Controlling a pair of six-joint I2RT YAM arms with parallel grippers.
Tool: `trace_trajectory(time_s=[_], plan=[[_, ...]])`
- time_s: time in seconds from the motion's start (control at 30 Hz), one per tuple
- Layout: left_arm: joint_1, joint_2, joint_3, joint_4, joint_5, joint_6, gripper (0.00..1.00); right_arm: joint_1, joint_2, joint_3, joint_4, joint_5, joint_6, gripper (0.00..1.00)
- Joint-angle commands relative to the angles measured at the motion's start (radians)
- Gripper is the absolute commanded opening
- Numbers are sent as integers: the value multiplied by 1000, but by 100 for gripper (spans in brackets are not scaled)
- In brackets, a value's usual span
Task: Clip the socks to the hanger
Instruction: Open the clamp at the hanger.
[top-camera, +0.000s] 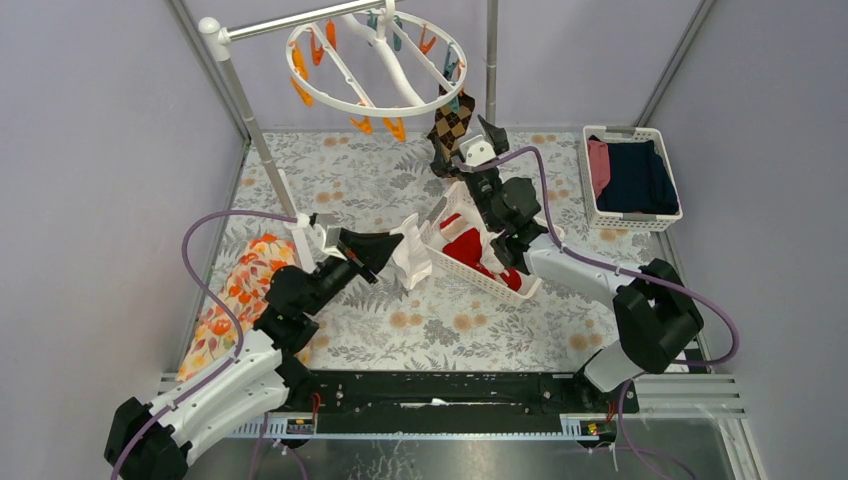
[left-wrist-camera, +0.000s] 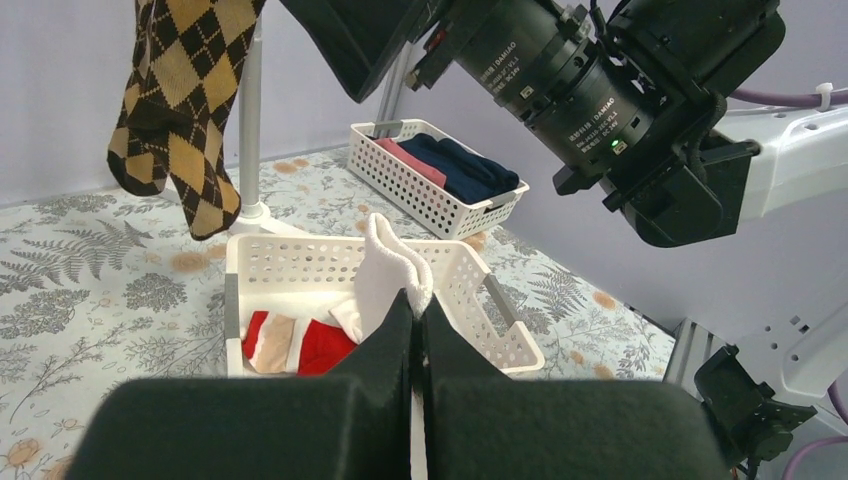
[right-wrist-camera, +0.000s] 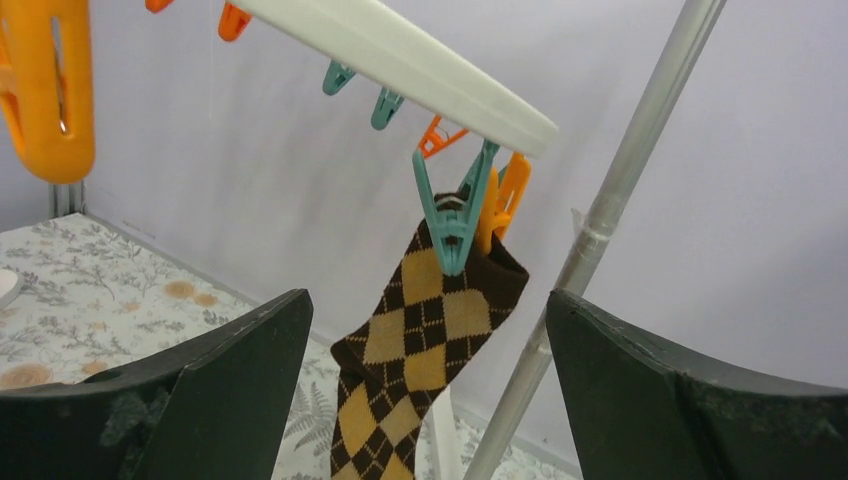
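Observation:
The white ring hanger (top-camera: 340, 104) hangs from a rail at the back, with orange and teal clothespins along its rim (right-wrist-camera: 400, 50). A brown-and-tan argyle sock (right-wrist-camera: 430, 330) (top-camera: 452, 122) (left-wrist-camera: 180, 110) hangs from a teal clothespin (right-wrist-camera: 455, 215). My right gripper (right-wrist-camera: 428, 296) (top-camera: 466, 148) is open short of the sock just below the pin, with neither finger touching it. My left gripper (left-wrist-camera: 415, 300) (top-camera: 398, 246) is shut on a whitish sock (left-wrist-camera: 385, 270) (top-camera: 410, 255), held just left of the near white basket (left-wrist-camera: 330, 245). Red socks (left-wrist-camera: 320, 345) (top-camera: 470, 245) with white cuffs lie in that basket.
A white slatted basket (top-camera: 632, 215) (left-wrist-camera: 420, 190) with navy and pink folded clothes stands at the right. An orange floral cloth (top-camera: 240, 290) lies at the left. The rack's metal poles (top-camera: 255, 130) (right-wrist-camera: 600, 230) rise beside the hanger.

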Motion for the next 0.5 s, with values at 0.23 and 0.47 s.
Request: trace_trajectory(time_s=[0.23,0.47], plan=[[-12,-9,-26,16,-11,43,0,-22,125,128,249,-4,-40,100],[-20,-6,-32,16,-21,55,0,-43,164,188,239,-28,-37,98]])
